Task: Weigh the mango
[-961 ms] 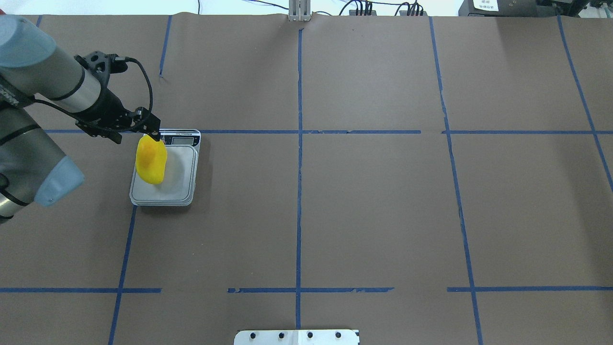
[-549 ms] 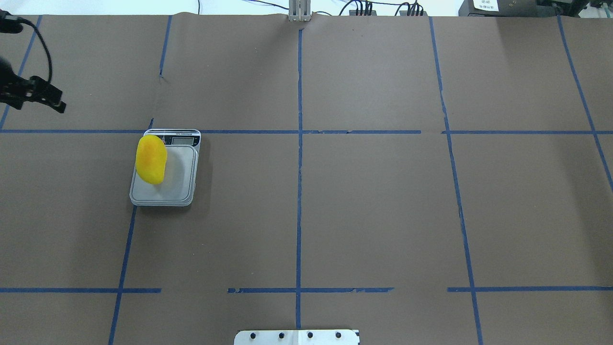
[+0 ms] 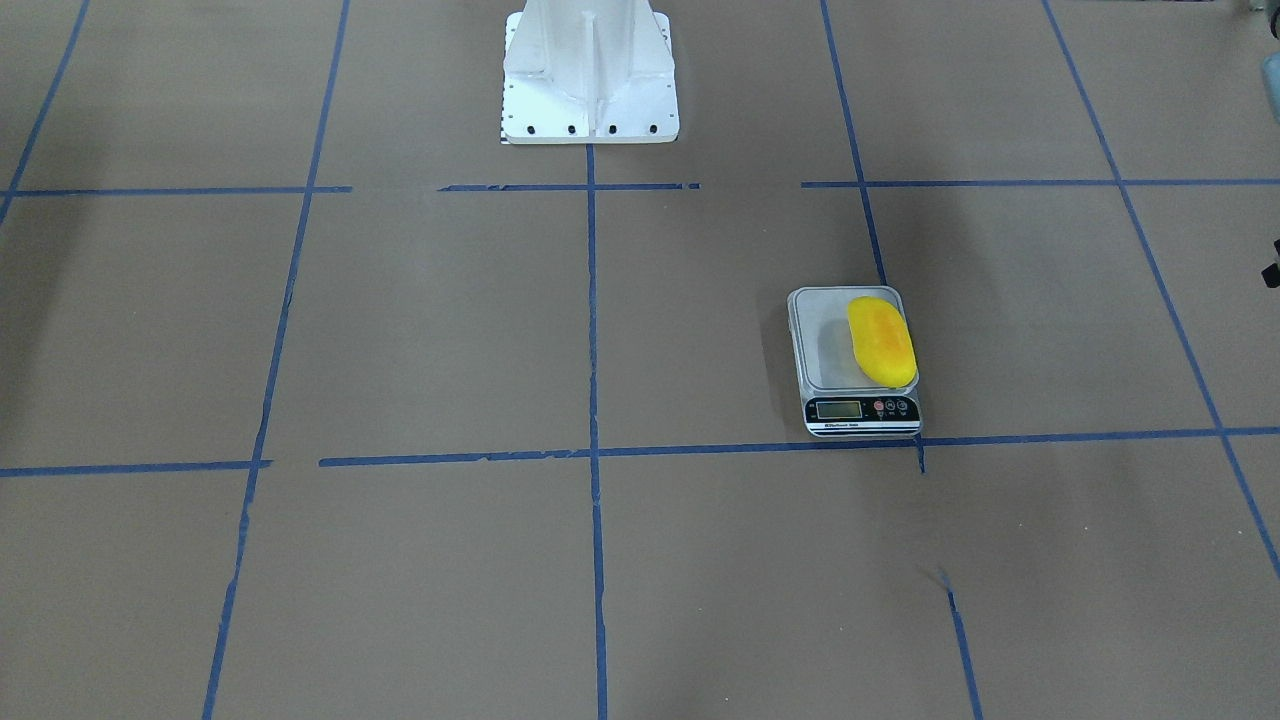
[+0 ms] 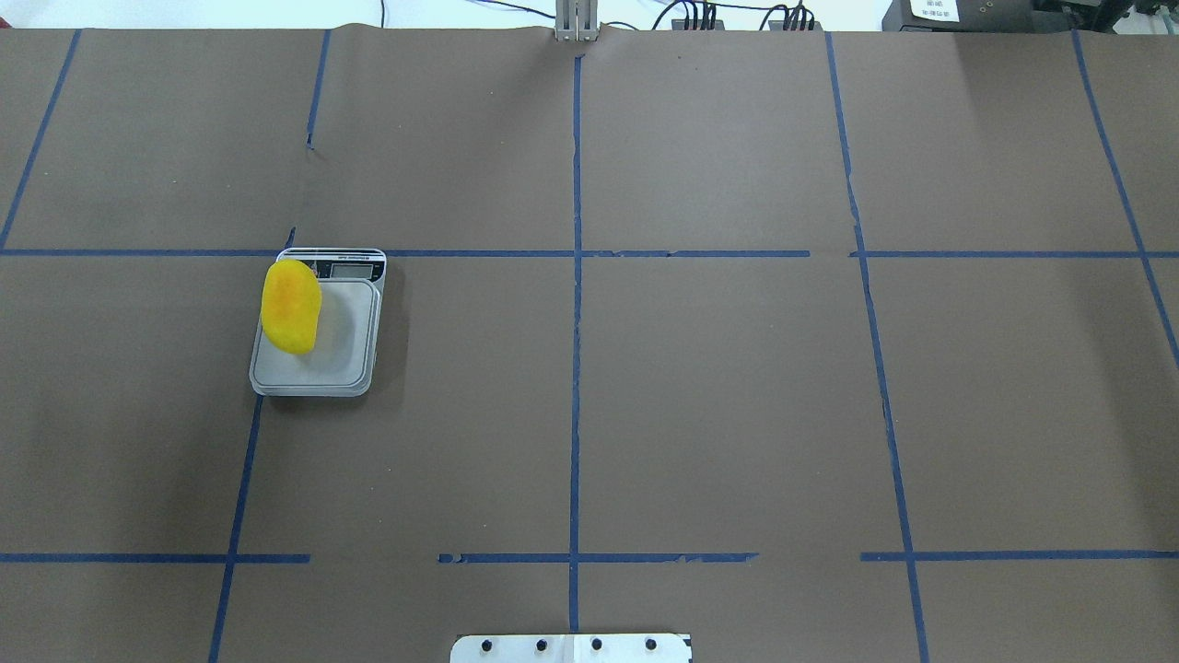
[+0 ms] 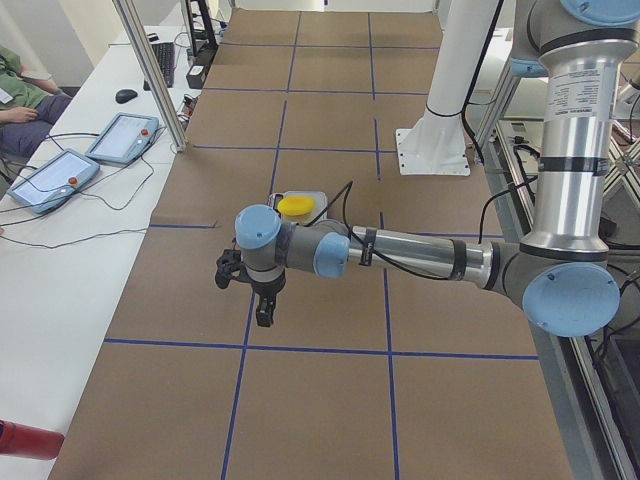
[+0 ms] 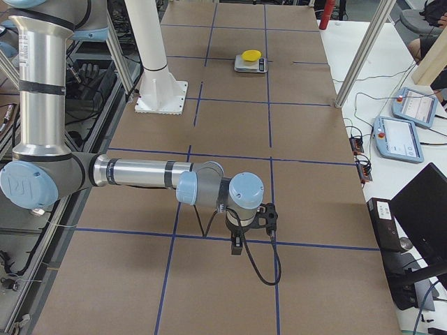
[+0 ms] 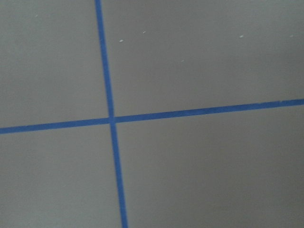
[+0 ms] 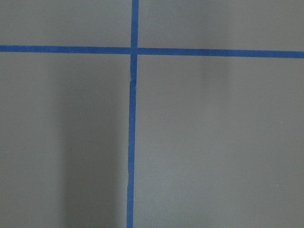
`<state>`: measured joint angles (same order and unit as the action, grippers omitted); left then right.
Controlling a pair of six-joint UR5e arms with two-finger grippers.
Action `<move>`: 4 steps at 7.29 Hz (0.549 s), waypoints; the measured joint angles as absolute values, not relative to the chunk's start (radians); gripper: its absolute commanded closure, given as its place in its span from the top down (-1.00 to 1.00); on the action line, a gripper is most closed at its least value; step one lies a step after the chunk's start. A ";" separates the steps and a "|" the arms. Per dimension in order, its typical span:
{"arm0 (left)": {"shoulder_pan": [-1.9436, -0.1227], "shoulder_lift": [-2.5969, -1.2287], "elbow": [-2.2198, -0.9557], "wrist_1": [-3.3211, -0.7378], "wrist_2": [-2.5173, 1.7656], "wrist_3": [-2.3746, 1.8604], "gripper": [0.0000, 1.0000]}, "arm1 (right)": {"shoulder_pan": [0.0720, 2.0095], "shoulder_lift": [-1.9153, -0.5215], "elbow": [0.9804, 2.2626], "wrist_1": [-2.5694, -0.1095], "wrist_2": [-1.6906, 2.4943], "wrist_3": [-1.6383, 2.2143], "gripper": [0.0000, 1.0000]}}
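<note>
At the scale [image 4: 343,364] rim lies the mango [image 4: 291,307], maybe overhanging; left gripper [image 5: 255,300] well clear, opening unclear.

Unobstructed room above and around mango [image 4: 291,307] on scale [image 4: 345,343]

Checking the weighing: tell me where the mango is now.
In the overhead view the mango lies on the scale, along its platform's left edge, on the robot's left side.

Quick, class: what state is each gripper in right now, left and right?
Left gripper: cannot tell open or shut; mango lies on the scale, apart from it.
Right gripper: cannot tell open or shut.
</note>
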<state>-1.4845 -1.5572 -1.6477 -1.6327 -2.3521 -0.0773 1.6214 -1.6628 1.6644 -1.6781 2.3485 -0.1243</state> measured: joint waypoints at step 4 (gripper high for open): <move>-1.544 -1.517 -1.629 -1.624 -2.354 -0.057 1.00 | 1.621 -1.663 1.664 -1.678 2.349 -0.124 1.00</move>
